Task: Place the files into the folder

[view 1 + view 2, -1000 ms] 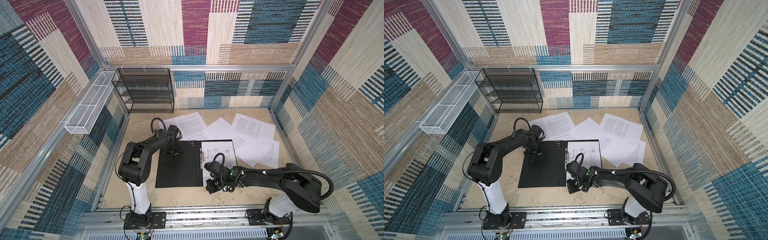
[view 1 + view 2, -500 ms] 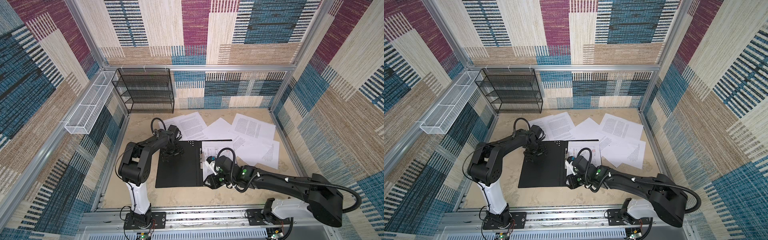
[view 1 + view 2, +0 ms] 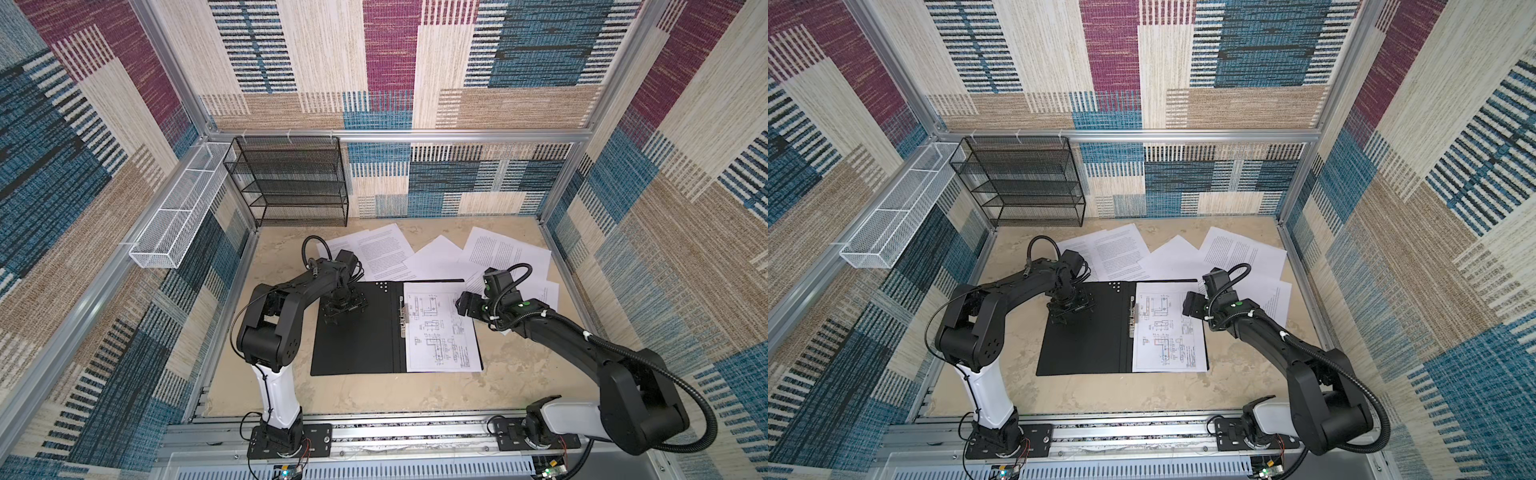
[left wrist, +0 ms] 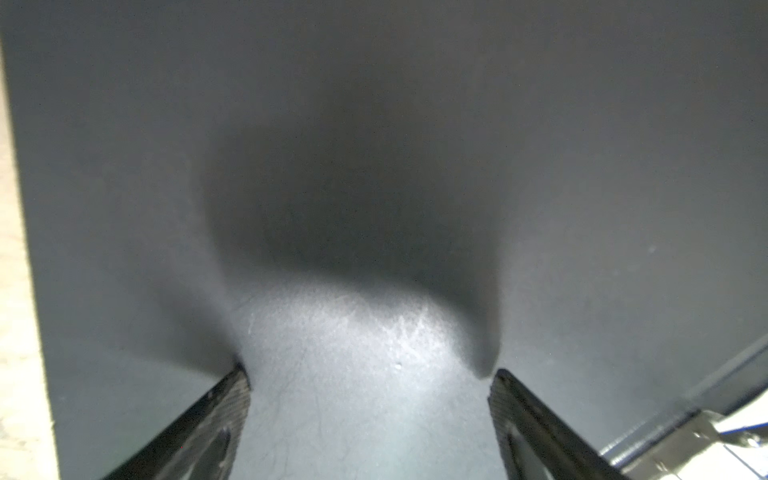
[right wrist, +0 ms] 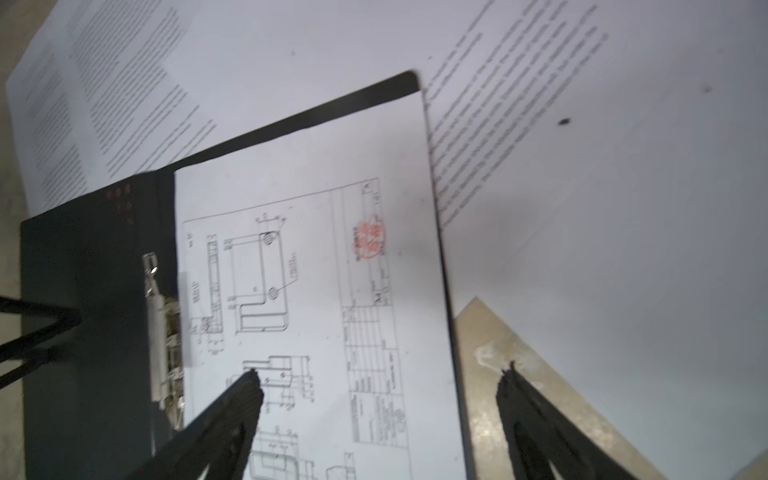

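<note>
The folder (image 3: 357,349) (image 3: 1084,349) lies open on the table, black inside up, with a metal clip (image 3: 402,309) (image 5: 160,332) at its spine. A white sheet with line drawings (image 3: 440,332) (image 3: 1167,332) (image 5: 316,270) lies flat on its right half. Other files (image 3: 382,249) (image 3: 503,253) (image 3: 1237,249) are spread behind the folder and to its right. My left gripper (image 3: 343,309) (image 3: 1068,309) (image 4: 370,374) is open, tips down on the left flap. My right gripper (image 3: 463,305) (image 3: 1190,309) (image 5: 380,370) hangs open and empty above the drawing sheet's right edge.
A black wire-mesh rack (image 3: 291,183) stands against the back wall at the left. A white mesh basket (image 3: 178,212) is fixed to the left wall. Bare beige table (image 3: 374,395) lies in front of the folder. Cage walls close in the left, back and right sides.
My right gripper has gone from shut to open, letting go of the drawing sheet, and has moved from the folder's near edge back and to the right. The left arm has not moved.
</note>
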Motion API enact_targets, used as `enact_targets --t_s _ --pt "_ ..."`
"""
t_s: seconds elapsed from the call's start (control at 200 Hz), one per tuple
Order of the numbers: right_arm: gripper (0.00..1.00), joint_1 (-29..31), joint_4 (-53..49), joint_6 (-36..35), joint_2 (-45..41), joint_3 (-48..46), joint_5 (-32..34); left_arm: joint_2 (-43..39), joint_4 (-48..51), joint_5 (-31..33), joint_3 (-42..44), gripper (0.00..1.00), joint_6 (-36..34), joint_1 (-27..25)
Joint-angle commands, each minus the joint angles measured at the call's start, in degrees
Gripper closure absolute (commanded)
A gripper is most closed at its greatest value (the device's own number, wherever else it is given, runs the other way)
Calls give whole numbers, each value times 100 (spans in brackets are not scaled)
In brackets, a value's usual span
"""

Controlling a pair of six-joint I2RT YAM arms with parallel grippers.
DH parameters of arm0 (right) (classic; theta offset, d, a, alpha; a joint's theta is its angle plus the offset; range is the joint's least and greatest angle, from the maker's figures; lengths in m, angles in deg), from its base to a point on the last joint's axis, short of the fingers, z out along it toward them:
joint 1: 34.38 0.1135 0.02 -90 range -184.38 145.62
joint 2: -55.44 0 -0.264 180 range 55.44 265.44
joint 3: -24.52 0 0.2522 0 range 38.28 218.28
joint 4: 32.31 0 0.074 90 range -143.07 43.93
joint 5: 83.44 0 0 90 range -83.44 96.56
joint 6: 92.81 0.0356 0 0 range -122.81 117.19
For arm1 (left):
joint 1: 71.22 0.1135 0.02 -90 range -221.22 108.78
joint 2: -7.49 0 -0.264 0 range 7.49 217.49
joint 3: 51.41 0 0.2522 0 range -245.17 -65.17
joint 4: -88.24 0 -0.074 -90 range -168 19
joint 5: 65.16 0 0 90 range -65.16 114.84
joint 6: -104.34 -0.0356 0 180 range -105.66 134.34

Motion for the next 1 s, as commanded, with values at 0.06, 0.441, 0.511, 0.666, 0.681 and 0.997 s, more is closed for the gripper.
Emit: enact_targets --t_s 0.06,0.441,0.511,0.666,0.681,0.997 --pt "8 -102 609 -310 589 251 -75 350 -257 -430 273 7 43 25" --pt "13 -119 1412 -172 1325 282 -919 341 -234 -415 229 7 47 49" --pt "13 -102 1508 -139 1378 215 -1032 352 -237 -432 213 7 63 50" --pt "14 -67 1714 -37 1550 120 -1256 346 -213 -430 205 7 70 51" --pt "14 -67 1739 -26 1548 102 -1270 342 -207 -427 204 7 64 51" --pt "12 -40 1773 -179 1466 240 -1319 328 -180 -417 203 7 63 56"
